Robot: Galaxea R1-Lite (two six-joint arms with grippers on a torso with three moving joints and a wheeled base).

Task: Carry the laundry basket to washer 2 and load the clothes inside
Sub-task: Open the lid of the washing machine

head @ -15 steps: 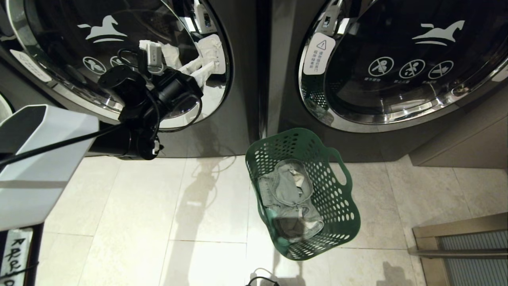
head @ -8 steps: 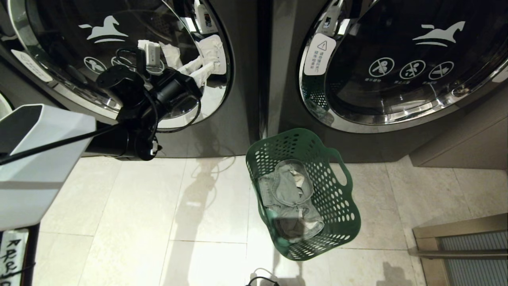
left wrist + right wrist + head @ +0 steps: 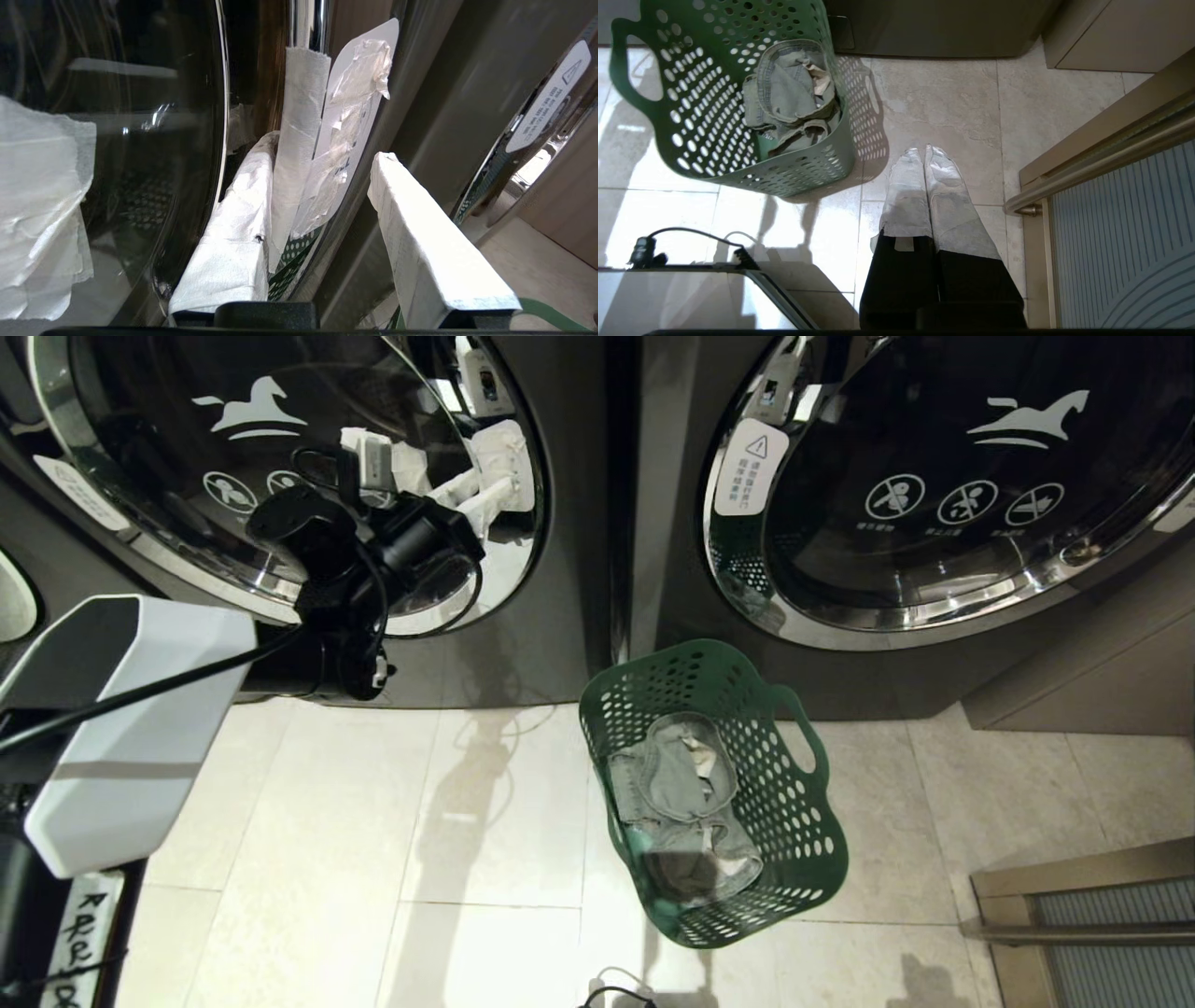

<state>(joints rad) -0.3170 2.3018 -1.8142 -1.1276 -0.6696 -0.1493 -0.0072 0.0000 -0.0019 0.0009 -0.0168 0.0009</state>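
Note:
A green perforated laundry basket (image 3: 803,859) stands on the tiled floor in front of the gap between two front-loading washers; which one is washer 2 I cannot read. Grey clothes (image 3: 677,784) lie inside it. My left gripper (image 3: 471,499) is up at the right rim of the left washer's door (image 3: 187,476). It stands open (image 3: 327,147), its white-wrapped fingers on either side of the tape-wrapped handle (image 3: 301,116) and the taped label, with a gap on one side. My right gripper (image 3: 924,149) hangs shut and empty over the floor beside the basket (image 3: 705,126).
The right washer's door (image 3: 934,504) is shut, and a tan cabinet (image 3: 1102,681) adjoins it. A metal-framed ribbed panel with a bar handle is at the lower right. A black cable (image 3: 607,994) arches up from my base near the basket. My white left forearm (image 3: 121,737) fills the left side.
My left arm has edged slightly right and closer to the door's rim. Its fingers keep the same spread. The basket and the right gripper have not moved.

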